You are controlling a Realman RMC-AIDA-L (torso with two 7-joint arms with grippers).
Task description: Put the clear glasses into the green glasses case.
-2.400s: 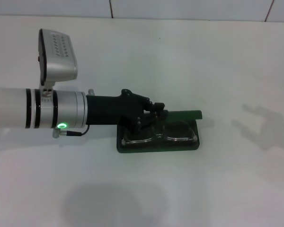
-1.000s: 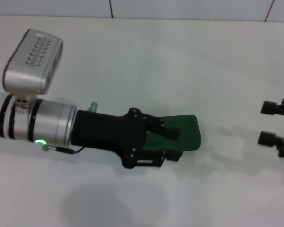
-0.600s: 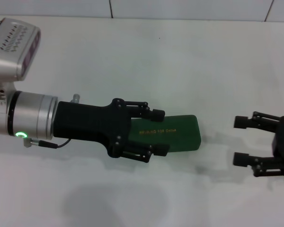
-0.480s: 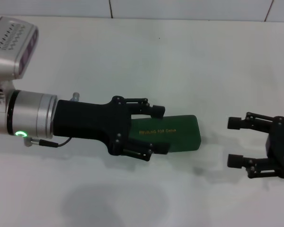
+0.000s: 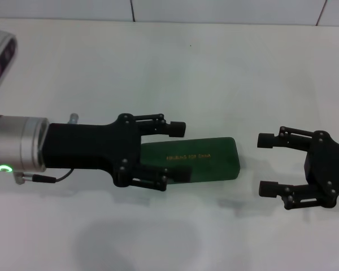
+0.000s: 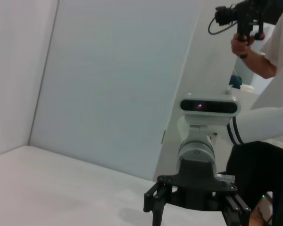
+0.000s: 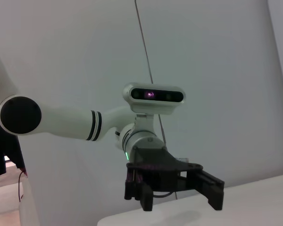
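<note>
Flanking the closed green glasses case, left pincer and right pincer gape.

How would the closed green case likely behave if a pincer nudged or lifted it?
The green glasses case looks like a rigid box lying flat with its lid shut, so it would probably slide rather than tip or roll. Its smooth lid may slip in a grip. The open left pincer and open right pincer flank it.

Left wrist view. The right gripper faces the lens, fingers spread apart above the white table. Directly above it sits its wrist camera. Beyond it, a person holds a black handheld device.
</note>
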